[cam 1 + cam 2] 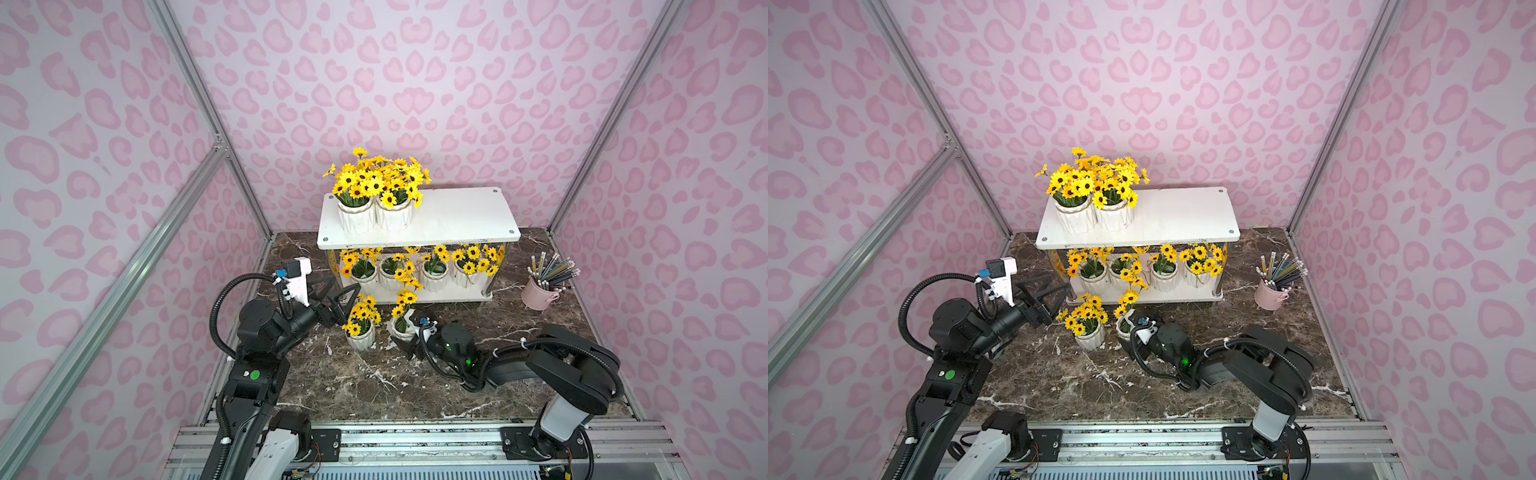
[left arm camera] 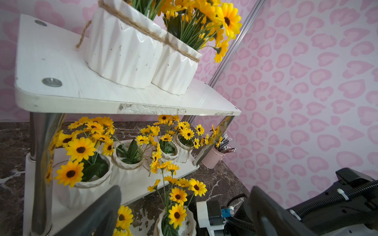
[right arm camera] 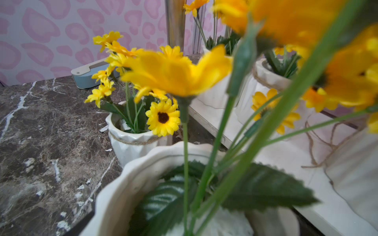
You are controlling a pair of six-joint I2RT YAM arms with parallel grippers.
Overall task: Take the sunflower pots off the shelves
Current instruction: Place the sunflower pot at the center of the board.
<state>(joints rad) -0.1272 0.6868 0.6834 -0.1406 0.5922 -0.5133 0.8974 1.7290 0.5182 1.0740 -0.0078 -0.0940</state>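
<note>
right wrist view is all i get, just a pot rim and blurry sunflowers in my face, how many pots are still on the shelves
Observer: Six. Two pots stand on the top tier, four more on the lower tier.
Operator: wheres the left arm
Observer: The left gripper hangs open and empty by the lower tier's corner on its own side, apart from your pot.
Operator: anything else on the table besides pots
Observer: A pink bucket of pencils stands on the table past the shelves' other end, on the right arm's side.
</note>
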